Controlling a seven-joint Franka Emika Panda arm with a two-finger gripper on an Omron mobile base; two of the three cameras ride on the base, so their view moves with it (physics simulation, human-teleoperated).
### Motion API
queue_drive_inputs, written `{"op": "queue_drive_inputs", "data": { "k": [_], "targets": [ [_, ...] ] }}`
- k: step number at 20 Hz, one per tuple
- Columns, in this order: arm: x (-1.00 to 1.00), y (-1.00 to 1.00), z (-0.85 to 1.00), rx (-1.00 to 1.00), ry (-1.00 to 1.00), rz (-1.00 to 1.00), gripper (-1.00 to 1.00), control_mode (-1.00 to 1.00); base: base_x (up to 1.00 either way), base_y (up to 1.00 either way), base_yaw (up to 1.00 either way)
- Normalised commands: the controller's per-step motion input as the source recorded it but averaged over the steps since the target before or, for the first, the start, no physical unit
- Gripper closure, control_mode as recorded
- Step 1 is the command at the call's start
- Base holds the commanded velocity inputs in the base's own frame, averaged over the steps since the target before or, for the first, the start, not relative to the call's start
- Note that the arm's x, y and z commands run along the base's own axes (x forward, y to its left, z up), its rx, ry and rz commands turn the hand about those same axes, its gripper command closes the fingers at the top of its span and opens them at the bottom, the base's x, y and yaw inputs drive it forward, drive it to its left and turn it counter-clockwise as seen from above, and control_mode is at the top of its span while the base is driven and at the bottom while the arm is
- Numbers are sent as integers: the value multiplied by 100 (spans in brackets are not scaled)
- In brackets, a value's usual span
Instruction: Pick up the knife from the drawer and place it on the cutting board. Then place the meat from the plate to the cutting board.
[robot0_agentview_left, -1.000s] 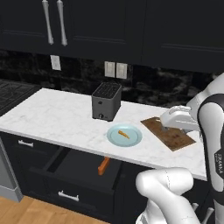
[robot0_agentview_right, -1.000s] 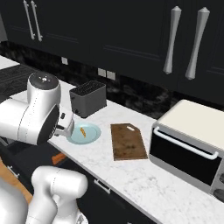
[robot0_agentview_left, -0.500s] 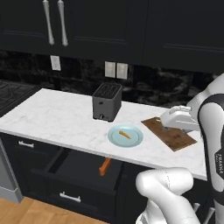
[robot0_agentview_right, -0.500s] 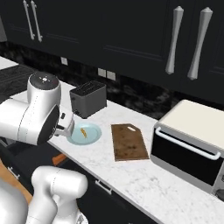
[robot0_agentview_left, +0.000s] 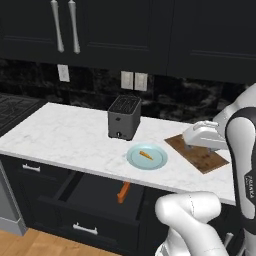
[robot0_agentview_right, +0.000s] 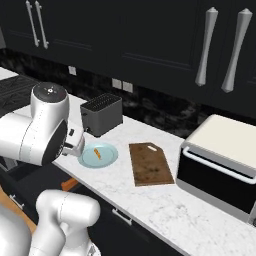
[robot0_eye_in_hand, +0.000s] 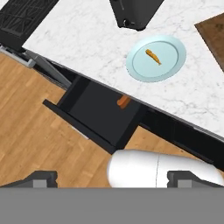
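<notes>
The knife (robot0_agentview_left: 123, 192) lies in the open drawer (robot0_eye_in_hand: 94, 114), only its reddish-brown handle showing, tucked at the back of the drawer just under the tabletop (robot0_agentview_left: 65, 135) edge. The plate (robot0_agentview_left: 147, 156) sits on the tabletop almost directly above the drawer, with the meat (robot0_agentview_left: 146, 155) on it. The cutting board (robot0_agentview_left: 198, 154) lies bare just beside the plate, on the side away from the toaster (robot0_agentview_left: 123, 117).

So the first step, fetching the knife, looks not yet begun. The pincer (robot0_eye_in_hand: 113, 178) hangs high above the drawer, well apart from the knife, its fingers wide apart and empty. The next move calls for a long descent into the drawer, lining the fingers across the handle.
</notes>
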Motion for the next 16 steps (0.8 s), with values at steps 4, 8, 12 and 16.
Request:
{"op": "queue_drive_inputs", "data": {
  "k": [4, 8, 12, 16],
  "targets": [
    [0, 0, 0, 0, 0, 0, -100, 100, 0, 1, 0],
    [0, 0, 0, 0, 0, 0, -100, 100, 0, 2, 0],
    [0, 0, 0, 0, 0, 0, -100, 100, 0, 0, 0],
    [12, 55, -18, -8, 8, 0, -100, -100, 0, 0, 0]
  ]
}}
